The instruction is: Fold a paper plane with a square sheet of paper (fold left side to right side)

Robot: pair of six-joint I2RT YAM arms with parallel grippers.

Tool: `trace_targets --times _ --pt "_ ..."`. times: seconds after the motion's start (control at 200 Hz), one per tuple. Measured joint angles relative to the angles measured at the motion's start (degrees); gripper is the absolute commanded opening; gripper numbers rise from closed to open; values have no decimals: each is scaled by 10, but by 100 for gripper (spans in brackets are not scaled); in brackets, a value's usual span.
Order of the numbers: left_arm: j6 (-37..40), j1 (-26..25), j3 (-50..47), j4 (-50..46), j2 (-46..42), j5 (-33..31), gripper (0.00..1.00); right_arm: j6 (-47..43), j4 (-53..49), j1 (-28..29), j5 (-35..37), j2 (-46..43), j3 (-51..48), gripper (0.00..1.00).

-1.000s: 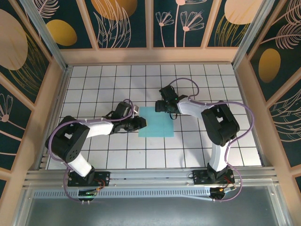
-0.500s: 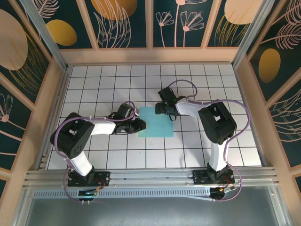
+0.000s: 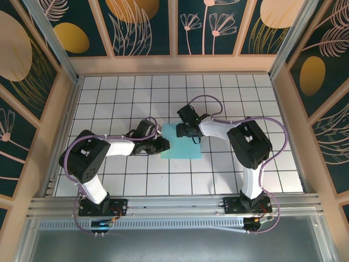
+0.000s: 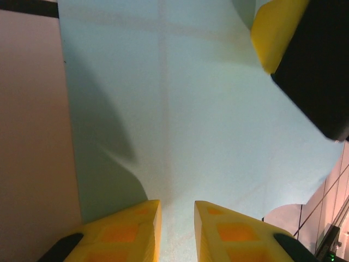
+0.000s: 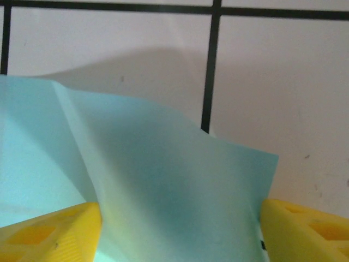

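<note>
Right now the sheet [image 3: 181, 143] lies mid-table, its far edge buckled up between the right gripper's [image 5: 180, 232] wide-open jaws. Left gripper [image 4: 177, 232] looks nearly closed, pressing on the sheet near its left edge. Uneven pulling could crease or tear it.

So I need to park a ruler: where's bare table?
Free: the far rows of the table and the near strip beside the bases. Crowded: the middle, where the left gripper and right gripper meet at the paper.
</note>
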Motion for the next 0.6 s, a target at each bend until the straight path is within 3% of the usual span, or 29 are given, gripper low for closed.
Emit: trace_targets --times 0.27,0.601 --pt "-3 -1 1 2 0 0 26 9 -28 16 -12 -7 0 51" --pt "-2 -1 1 -19 -49 -38 41 12 -35 7 -65 -47 -20 28"
